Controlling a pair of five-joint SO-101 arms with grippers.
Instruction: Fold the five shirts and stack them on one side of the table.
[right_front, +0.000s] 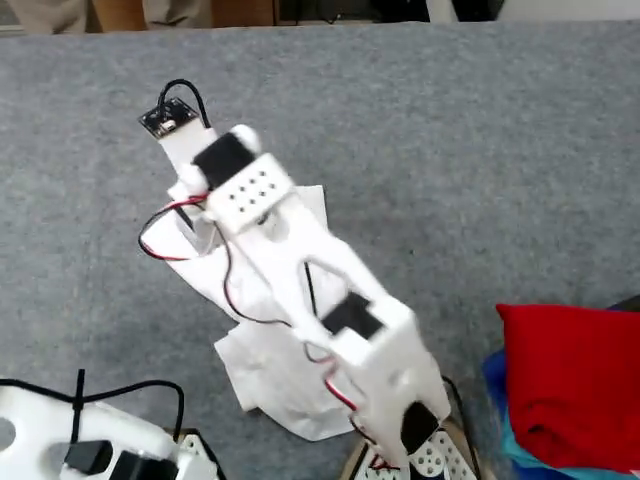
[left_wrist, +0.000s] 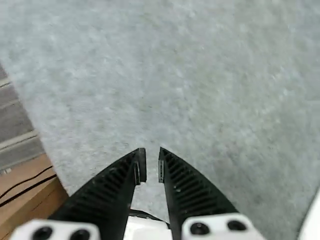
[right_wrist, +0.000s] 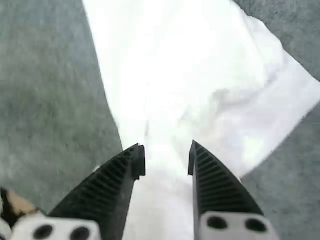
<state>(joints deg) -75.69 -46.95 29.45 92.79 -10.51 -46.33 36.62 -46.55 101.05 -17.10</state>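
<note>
Over the white shirt (right_wrist: 200, 75) hangs my right end effector (right_wrist: 166, 155), released: its 2 black ribbed fingers (right_wrist: 115, 185) stand apart with bright cloth showing between them and nothing gripped. I cannot tell whether the tips touch the cloth. In my right wrist view the shirt spreads outward from the tips in soft wrinkles, with gray desk (right_wrist: 40, 75) showing along 2 sides of it.

From the high view, my right arm (right_front: 300, 270) stretches from its base at the near edge diagonally across the white shirt (right_front: 270, 380), which lies rumpled and partly folded on the desk (right_front: 450, 150) under the arm, toward the left half. Red and black wires run along the arm.

My left end effector (left_wrist: 151, 162) is almost clenched, with only a narrow slit between its tips and nothing in it. It hangs above bare gray desk (left_wrist: 200, 75), near an edge where a wooden surface (left_wrist: 25, 190) with cables begins. My left arm (right_front: 90, 440) sits drawn back at the near left corner.

Well apart from the white shirt, at the desk's right edge, a folded red shirt (right_front: 570, 380) tops 1 stack, with blue cloth (right_front: 495, 375) and teal cloth (right_front: 520, 450) showing beneath it.
</note>
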